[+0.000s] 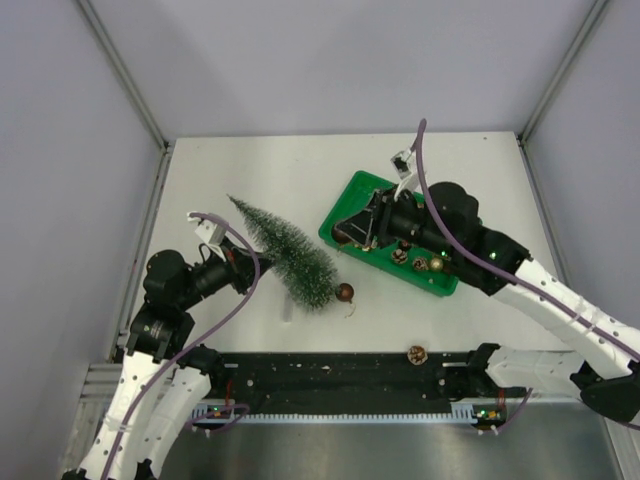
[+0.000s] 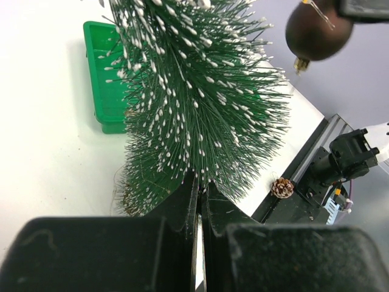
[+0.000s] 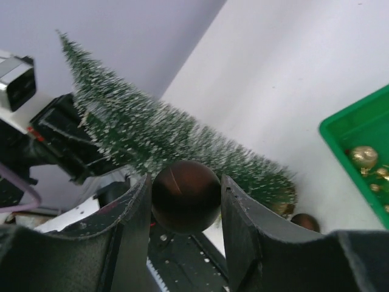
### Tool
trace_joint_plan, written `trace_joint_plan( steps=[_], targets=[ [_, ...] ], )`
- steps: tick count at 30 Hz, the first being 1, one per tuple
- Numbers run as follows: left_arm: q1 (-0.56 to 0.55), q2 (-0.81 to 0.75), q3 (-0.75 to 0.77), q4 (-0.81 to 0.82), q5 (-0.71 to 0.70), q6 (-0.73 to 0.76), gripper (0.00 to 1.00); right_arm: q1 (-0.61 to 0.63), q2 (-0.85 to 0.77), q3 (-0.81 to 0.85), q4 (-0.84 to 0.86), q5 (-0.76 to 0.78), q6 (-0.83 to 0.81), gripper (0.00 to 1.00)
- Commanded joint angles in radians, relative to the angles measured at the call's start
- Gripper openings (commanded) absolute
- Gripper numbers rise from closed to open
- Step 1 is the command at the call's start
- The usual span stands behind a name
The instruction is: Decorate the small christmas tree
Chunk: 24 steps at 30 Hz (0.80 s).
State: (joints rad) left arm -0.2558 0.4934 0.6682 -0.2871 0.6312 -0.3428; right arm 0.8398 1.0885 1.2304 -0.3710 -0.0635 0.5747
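Observation:
The small christmas tree (image 1: 300,265) is held up over the white table, tip toward the far left. My left gripper (image 1: 265,262) is shut on it at mid-length; in the left wrist view the closed jaws (image 2: 199,182) meet at the frosted bristles of the tree (image 2: 200,91). My right gripper (image 1: 345,238) hovers over the left end of the green tray (image 1: 338,212). In the right wrist view it (image 3: 185,177) is shut on a dark brown bauble (image 3: 185,196), with the tree (image 3: 140,131) behind. A second brown bauble (image 1: 345,292) rests by the tree's base.
Several gold and brown ornaments (image 1: 420,265) lie in the tray's near end, also in the right wrist view (image 3: 363,156). A pinecone (image 1: 416,353) sits on the black rail at the table's near edge. A brown bauble (image 2: 317,27) shows at the top right of the left wrist view.

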Motion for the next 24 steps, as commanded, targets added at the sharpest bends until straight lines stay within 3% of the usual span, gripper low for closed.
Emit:
trace_joint_plan(
  steps=[1, 10, 24],
  targets=[
    [0.006, -0.01, -0.001, 0.06, 0.007, -0.01, 0.0, 0.105, -0.032, -0.032, 0.217, 0.023, 0.074, 0.28],
    [0.006, -0.024, -0.019, 0.068, 0.013, -0.025, 0.0, 0.261, 0.007, -0.075, 0.473, 0.177, 0.068, 0.29],
    [0.006, -0.039, -0.028, 0.071, 0.019, -0.032, 0.0, 0.274, 0.119, -0.097, 0.719, 0.146, 0.116, 0.29]
  ],
)
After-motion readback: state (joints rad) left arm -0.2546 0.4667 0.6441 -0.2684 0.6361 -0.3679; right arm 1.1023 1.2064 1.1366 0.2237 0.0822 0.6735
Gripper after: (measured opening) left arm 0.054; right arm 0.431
